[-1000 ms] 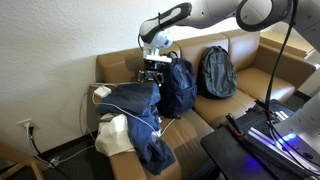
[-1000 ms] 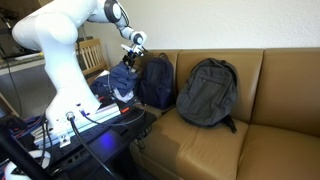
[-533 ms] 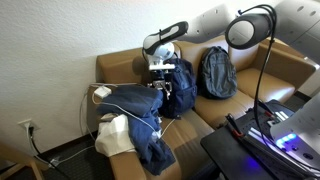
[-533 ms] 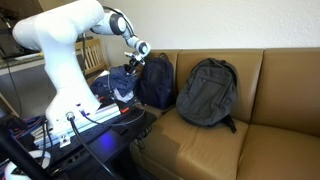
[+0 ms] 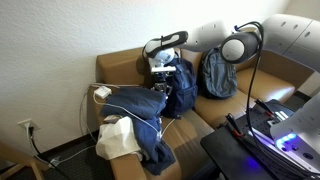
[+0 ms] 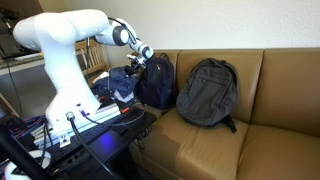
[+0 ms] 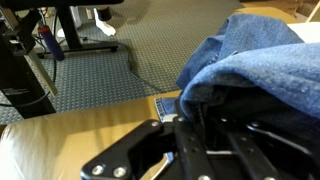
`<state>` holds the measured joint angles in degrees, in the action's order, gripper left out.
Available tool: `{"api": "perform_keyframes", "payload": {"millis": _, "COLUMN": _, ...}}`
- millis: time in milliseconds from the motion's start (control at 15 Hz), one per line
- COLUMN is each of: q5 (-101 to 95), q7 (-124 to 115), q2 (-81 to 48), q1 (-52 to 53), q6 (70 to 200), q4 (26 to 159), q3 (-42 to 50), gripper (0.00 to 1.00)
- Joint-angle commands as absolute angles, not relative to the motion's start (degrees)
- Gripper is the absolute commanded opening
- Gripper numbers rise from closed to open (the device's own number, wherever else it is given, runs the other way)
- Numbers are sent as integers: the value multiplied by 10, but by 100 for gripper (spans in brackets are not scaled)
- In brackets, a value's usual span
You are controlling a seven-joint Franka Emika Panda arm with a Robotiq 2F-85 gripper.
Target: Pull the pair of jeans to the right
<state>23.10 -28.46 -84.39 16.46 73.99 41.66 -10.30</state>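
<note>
The black metal gripper fingers are uniform black, with no pattern. The faded blue denim jeans, directly beyond the fingers, are mid-blue with paler worn folds and darker in the crease nearest the fingertips. The smooth tan leather sofa, beneath the fingers, is plain light brown. The speckled grey-green carpet, far beyond the fingers, carries a fine dotted weave. The dark navy fabric backpack, beside the fingers, is plain. The charcoal grey fabric backpack, farther from the fingers, is plain.
</note>
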Motion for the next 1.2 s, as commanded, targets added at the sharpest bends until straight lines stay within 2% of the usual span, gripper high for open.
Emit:
{"api": "perform_keyframes", "payload": {"millis": 0, "q5": 215, "q7": -288, "q2": -793, "q1": 188, "q6": 801, "q4": 429, "q3": -90, "gripper": 0}}
{"api": "perform_keyframes", "payload": {"millis": 133, "q5": 214, "q7": -305, "q2": -742, "q1": 213, "q6": 857, "q4": 479, "q3": -85, "gripper": 3}}
{"api": "perform_keyframes", "payload": {"millis": 800, "q5": 155, "q7": -511, "q2": -552, "q1": 395, "q6": 1168, "q4": 703, "q3": -14, "gripper": 3}}
{"api": "perform_keyframes", "payload": {"millis": 1133, "q5": 121, "q7": -643, "q2": -440, "q1": 441, "q6": 1218, "q4": 821, "q3": 67, "gripper": 3}}
